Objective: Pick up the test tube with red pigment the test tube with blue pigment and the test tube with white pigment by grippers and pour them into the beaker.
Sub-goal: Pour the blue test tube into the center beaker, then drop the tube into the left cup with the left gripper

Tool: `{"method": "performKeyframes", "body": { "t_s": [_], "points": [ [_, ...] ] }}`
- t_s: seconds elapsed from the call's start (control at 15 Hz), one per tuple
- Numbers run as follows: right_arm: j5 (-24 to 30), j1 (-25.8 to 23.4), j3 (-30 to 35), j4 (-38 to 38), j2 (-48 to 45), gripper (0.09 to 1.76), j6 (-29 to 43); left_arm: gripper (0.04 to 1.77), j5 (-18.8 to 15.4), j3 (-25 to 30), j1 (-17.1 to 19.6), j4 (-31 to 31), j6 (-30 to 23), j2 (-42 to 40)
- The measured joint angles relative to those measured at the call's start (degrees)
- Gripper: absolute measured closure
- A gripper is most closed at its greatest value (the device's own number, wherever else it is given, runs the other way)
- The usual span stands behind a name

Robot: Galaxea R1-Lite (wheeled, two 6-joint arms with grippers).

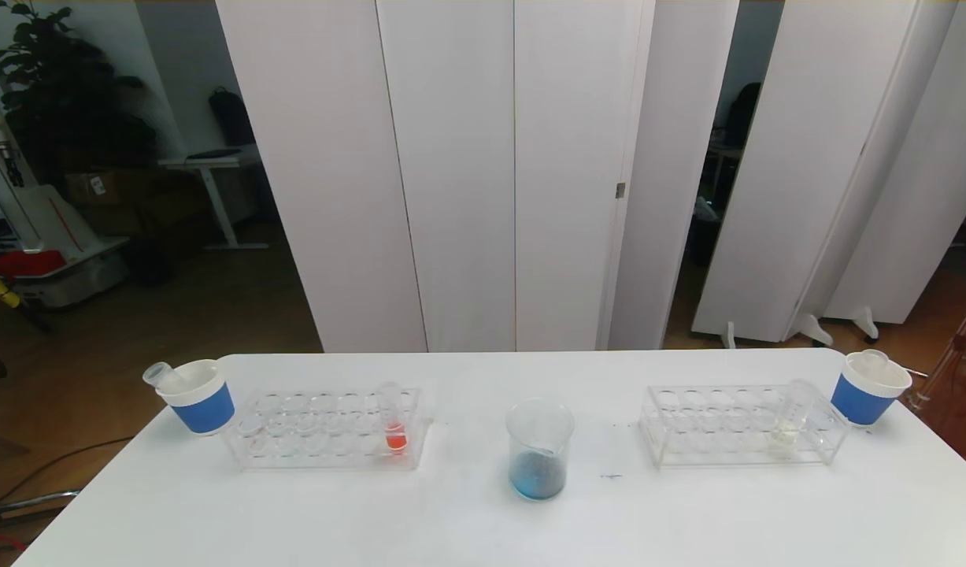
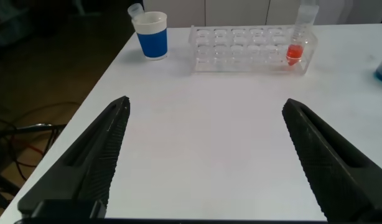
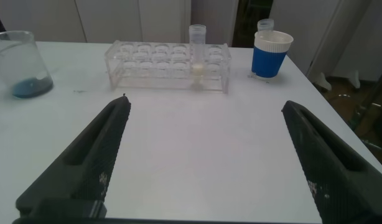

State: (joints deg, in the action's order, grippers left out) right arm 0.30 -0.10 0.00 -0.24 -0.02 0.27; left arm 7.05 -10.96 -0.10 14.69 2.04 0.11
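White folding panels stand behind a smooth white table (image 1: 687, 520). At its left, a blue paper cup (image 1: 201, 398) holds an empty tube (image 1: 158, 375); beside it, a clear rack (image 1: 329, 429) carries the red tube (image 1: 393, 425). Centrally, the glass beaker (image 1: 538, 458) holds blue liquid. Rightward, another rack (image 1: 738, 424) bears the test tube with white pigment (image 1: 790, 416), then a second cup (image 1: 868, 387). Left gripper (image 2: 206, 155) and right gripper (image 3: 206, 155) hover low with ribbed fingers spread wide.

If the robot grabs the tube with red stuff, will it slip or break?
The tube with red liquid looks smooth and clear, so it may slip in a pincer. It is slim and probably fragile if squeezed hard. It stands open-topped in the clear rack, so tilting it would likely spill.
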Motion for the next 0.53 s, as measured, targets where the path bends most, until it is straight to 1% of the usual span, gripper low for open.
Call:
{"method": "performKeyframes", "body": {
  "t_s": [0.07, 0.13, 0.2, 0.33, 0.53],
  "points": [
    [0.0, 0.0, 0.0, 0.0, 0.0, 0.1, 0.0, 0.06, -1.1, 2.5, 0.0, -5.1, -0.1, 0.0],
    [0.0, 0.0, 0.0, 0.0, 0.0, 0.1, 0.0, 0.06, -4.1, 4.9, 0.0, -8.7, -0.6, -0.1],
    [0.0, 0.0, 0.0, 0.0, 0.0, 0.1, 0.0, 0.06, -6.2, 6.6, 0.0, -9.7, -0.7, -0.1],
    [0.0, 0.0, 0.0, 0.0, 0.0, 0.1, 0.0, 0.06, -6.9, 8.6, 0.0, -10.6, -0.7, -0.1],
    [0.0, 0.0, 0.0, 0.0, 0.0, 0.1, 0.0, 0.06, -7.0, 9.4, 0.0, -11.1, -1.0, -0.1]
  ]
}}
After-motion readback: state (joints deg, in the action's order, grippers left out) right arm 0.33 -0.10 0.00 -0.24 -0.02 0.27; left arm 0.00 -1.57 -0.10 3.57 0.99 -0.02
